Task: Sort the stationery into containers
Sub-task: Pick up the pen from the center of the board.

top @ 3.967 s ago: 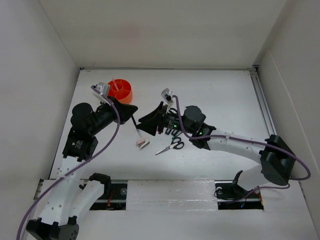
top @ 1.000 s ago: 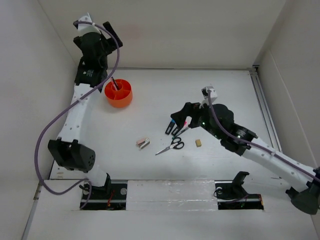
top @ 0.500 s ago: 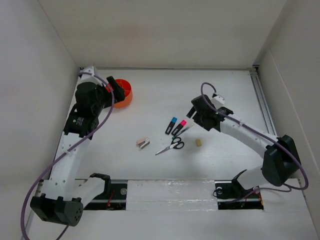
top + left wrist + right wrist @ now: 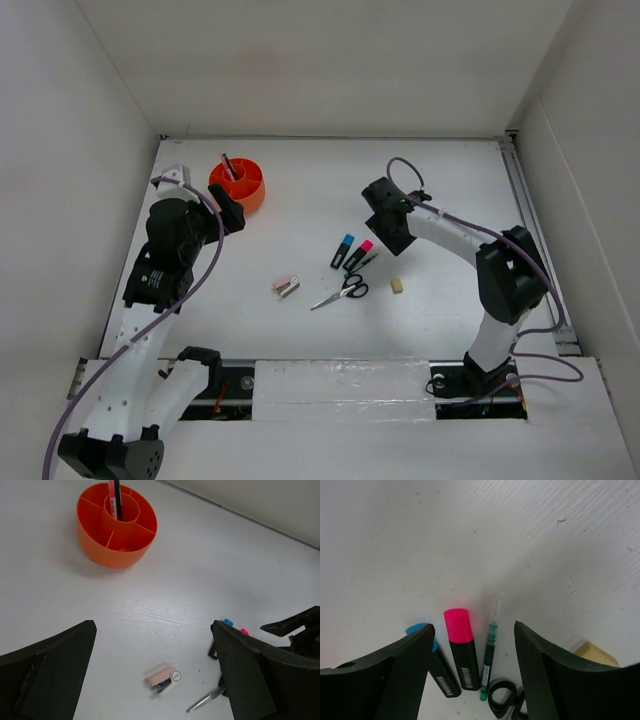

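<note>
My right hand hangs unclenched and empty over the pink highlighter, mid-desk between the blue one and a slim pen. I'd centre on its barrel and drop straight, so I don't pinch its neighbours. The tub waits near the far-left corner.

left end effector — jaws wide | right end effector — jaws apart (empty)

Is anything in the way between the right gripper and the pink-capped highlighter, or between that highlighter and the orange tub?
Nothing visible blocks either. The pink-capped highlighter lies bare below the right gripper, though the blue-capped highlighter and slim pen flank it closely. The table toward the orange tub looks unobstructed.
</note>
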### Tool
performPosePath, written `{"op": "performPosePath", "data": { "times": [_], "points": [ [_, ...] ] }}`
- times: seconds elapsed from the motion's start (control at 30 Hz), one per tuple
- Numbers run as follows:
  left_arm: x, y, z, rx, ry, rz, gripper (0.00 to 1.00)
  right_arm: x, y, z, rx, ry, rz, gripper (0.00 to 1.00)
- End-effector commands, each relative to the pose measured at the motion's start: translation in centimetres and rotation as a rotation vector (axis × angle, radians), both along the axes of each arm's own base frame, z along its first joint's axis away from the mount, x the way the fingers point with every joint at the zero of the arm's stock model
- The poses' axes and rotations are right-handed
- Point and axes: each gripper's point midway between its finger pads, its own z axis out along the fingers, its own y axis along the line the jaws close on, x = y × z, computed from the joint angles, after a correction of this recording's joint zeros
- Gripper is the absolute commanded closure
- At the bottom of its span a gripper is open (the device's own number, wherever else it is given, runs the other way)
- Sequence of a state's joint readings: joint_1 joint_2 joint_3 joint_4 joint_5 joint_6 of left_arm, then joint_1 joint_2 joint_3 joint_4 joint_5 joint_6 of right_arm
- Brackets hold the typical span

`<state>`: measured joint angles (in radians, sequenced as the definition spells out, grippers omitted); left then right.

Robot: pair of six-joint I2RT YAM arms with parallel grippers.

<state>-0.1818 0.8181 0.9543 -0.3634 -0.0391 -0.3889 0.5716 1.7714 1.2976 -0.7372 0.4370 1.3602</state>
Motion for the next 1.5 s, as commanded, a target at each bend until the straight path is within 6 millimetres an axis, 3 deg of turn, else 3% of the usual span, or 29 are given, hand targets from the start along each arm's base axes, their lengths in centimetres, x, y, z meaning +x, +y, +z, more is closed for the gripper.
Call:
{"op": "performPosePath", "data": {
  "times": [0.0,0.17,0.43,0.83,0.93,1.23,1.43,1.47],
  "points": [
    [-0.6,0.8,0.7,0.016,-0.051,0.027,0.00,-0.9,-0.1,0.8,0.006,0.027,-0.092,0.30],
    [-0.9,0.8,0.7,0.014,-0.059,0.027,0.00,-1.5,1.3,-0.8,0.044,0.044,-0.098,0.31],
    [-1.2,0.3,0.9,0.001,-0.068,-0.005,0.00,-2.0,1.0,-4.4,0.020,0.130,-0.114,0.31],
    [-1.2,0.1,0.9,-0.002,-0.067,-0.015,0.00,-2.1,0.4,-6.5,-0.003,0.186,-0.114,0.34],
    [-1.4,0.3,1.2,0.000,-0.077,-0.005,0.00,-2.0,0.0,-6.6,0.018,0.205,-0.123,0.43],
    [-1.4,0.3,1.2,0.000,-0.077,-0.005,0.00,-3.1,-1.0,-6.8,-0.016,0.294,-0.136,0.51],
    [-1.3,0.5,1.2,0.003,-0.077,0.004,0.00,-3.6,-1.2,-8.4,-0.027,0.388,-0.142,0.54],
    [-1.3,0.5,1.2,0.003,-0.077,0.004,0.00,-3.8,-1.3,-9.1,-0.040,0.407,-0.135,0.60]
  ]
}}
